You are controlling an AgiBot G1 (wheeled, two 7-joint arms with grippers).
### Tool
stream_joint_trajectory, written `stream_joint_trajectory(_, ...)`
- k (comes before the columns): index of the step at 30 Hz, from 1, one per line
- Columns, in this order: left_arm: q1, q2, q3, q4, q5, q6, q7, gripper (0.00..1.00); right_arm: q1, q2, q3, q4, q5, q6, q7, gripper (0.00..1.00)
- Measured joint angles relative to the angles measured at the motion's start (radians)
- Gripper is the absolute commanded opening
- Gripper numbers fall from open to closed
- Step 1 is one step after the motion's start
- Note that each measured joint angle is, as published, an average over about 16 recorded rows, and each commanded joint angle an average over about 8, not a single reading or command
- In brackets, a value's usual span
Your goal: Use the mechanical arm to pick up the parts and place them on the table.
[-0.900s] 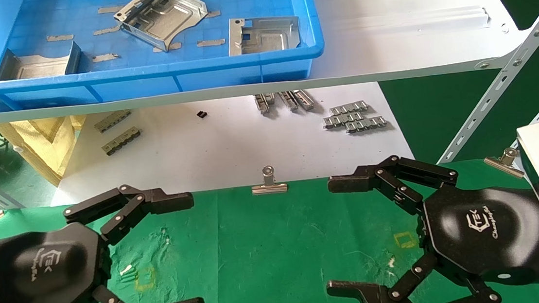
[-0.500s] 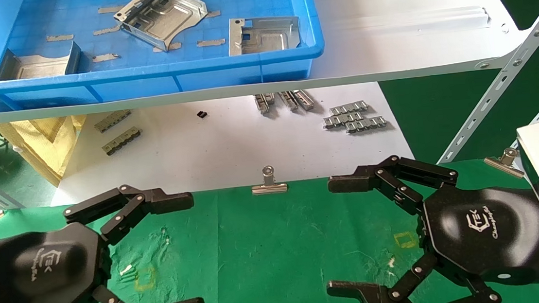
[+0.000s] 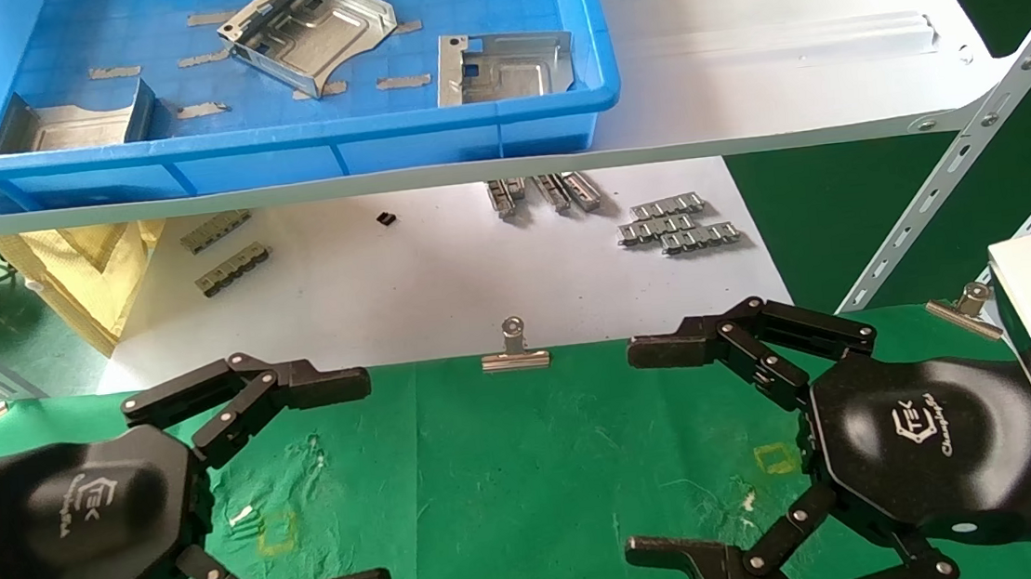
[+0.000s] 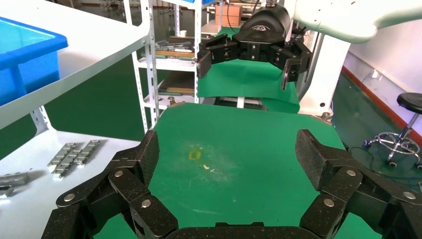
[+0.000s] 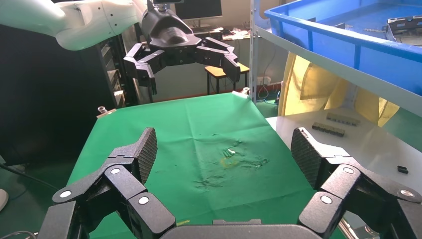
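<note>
Three parts (image 3: 311, 32) lie in a tray (image 3: 279, 151) on the far left of a shelf board (image 3: 783, 42). Below and nearer, small linked strips (image 3: 678, 222) lie on a lower surface (image 3: 422, 288). Nearest is the table (image 3: 532, 475), a clip (image 3: 514, 350) on its far edge. The left gripper (image 3: 346, 482) and right gripper (image 3: 651, 450) hang over the table, left and right, facing each other.

My left gripper (image 3: 359, 476) and right gripper (image 3: 642, 451) hang level, facing each other, fingers spread wide, both holding nothing.

White "TEK" logo on right gripper (image 3: 651, 453) housing (script below illegible).
</note>
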Motion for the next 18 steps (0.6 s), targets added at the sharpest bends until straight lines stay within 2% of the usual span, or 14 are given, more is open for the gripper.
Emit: stream_joint_trajectory(18,0.000,0.000,0.000,0.000,0.000,0.000,0.000,1.00,0.000,0.000,0.000,0.000,0.000,0.000,0.000,1.00)
